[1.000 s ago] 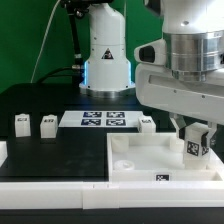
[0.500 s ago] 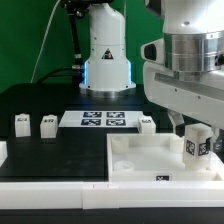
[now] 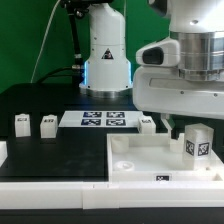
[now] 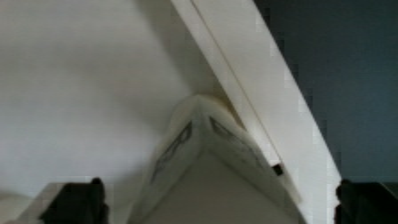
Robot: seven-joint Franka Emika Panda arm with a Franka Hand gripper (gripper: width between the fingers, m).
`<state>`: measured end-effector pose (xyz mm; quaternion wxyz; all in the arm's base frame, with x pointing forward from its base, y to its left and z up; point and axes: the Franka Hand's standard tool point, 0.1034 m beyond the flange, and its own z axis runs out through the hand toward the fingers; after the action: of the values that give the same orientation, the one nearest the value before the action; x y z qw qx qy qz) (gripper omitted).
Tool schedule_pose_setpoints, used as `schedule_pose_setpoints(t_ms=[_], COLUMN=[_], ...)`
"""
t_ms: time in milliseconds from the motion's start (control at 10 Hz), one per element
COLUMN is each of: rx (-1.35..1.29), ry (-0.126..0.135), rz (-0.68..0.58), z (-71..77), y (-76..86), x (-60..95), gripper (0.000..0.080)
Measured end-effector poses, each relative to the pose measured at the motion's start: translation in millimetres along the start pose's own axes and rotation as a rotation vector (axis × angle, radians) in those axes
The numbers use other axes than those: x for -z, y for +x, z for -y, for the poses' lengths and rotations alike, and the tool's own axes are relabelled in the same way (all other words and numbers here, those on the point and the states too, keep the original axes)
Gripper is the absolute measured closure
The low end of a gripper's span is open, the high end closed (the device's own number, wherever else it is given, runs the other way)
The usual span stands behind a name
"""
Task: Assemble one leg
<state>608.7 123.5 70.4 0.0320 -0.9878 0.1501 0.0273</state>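
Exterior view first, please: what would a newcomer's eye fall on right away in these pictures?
The big silver-and-white gripper fills the exterior view's upper right, hanging over a leg standing upright on the wide white square plate near its right edge. Behind, on the black table, the marker board lies in the middle, with two more legs standing to its left.

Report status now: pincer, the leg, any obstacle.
Pincer open, holding nothing. One leg upright on the square plate, at its corner on the exterior view's right. Three other legs on the table. No obstacle seen.
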Motion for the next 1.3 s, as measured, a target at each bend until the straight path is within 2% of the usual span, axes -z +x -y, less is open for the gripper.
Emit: schedule_pose_setpoints(t_ms=[300, 500, 700, 800, 900, 1100, 1200, 1300], rx=[0.382, 0.542, 0.54, 0.511, 0.464, 0.077, -0.061, -0.235], ry=[-0.02, -0.026, -0.026, -0.024, -0.018, 0.004, 0.008, -0.001], rz=[-0.004, -0.004, -0.003, -0.004, -0.003, -0.006, -0.016, -0.019], z=[-3.2, -4.8, -5.1, -4.8, -4.7, -6.4, -9.0, -16.0], y=[2.2, 3.0, 3.1, 3.0, 2.7, 3.8, 5.9, 6.4], x=[-0.1, 0.0, 0.0, 0.0, 0.1, 1.2, 0.9, 0.4], gripper=[0.015, 0.015, 0.0415, 0.0415, 0.0509, 0.0509, 0.0509, 0.0509])
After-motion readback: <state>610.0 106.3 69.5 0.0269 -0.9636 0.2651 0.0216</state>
